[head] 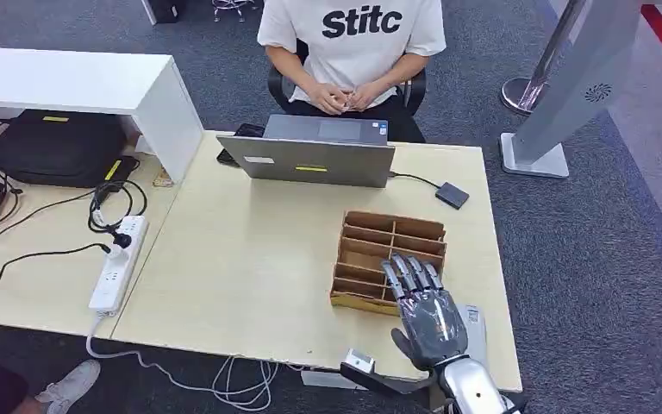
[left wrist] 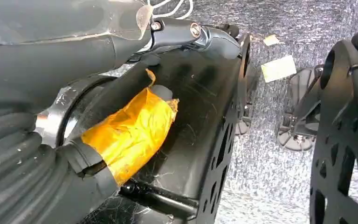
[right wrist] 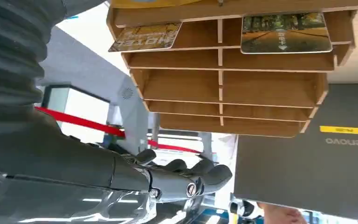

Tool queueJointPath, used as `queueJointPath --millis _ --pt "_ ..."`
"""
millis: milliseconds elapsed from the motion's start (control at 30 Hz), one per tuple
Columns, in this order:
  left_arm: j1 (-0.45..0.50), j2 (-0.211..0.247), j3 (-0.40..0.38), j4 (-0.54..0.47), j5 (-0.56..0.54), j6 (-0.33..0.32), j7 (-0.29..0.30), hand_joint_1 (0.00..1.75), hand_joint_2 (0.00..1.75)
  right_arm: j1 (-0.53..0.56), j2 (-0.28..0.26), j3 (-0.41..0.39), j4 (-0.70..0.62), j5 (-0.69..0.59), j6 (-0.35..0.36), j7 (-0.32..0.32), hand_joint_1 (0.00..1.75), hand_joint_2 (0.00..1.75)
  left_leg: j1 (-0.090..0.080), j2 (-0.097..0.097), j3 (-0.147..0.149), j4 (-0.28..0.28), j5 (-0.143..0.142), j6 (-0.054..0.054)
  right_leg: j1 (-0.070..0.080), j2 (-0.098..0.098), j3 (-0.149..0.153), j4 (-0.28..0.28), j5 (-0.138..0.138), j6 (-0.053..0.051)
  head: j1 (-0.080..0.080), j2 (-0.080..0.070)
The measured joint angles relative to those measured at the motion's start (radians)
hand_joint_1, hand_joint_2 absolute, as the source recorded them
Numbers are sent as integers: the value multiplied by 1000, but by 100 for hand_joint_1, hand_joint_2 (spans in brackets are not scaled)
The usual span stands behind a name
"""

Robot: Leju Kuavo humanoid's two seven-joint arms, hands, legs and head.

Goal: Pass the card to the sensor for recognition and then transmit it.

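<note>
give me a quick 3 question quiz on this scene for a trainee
1. True or false: the right hand is holding a card.
2. What does the right hand hover over? A) power strip B) wooden card rack C) laptop
3. In the right wrist view, how many cards sit in the wooden card rack?

Key
1. False; its fingers are extended with nothing in them.
2. B, the near edge of the wooden card rack.
3. Two: a brown card and a landscape card, in side-by-side slots.
</note>
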Motion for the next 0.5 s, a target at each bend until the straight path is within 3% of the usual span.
queueJointPath --millis 167,367,500 --pt "4 -1 36 0 19 11 13 0 175 -8 -11 55 13 8 -29 103 0 175 0 0 0 0 0 0 0 0 0 0 0 0 0 0" --pt "6 -4 95 0 70 34 39 0 175 -59 -72 172 21 9 -53 333 0 175 0 1 0 0 0 0 0 1 0 0 0 0 0 0" --pt "8 -6 135 0 93 47 48 0 175 -71 -98 228 25 9 -50 353 0 175 0 1 0 0 0 0 0 1 0 0 0 0 0 0"
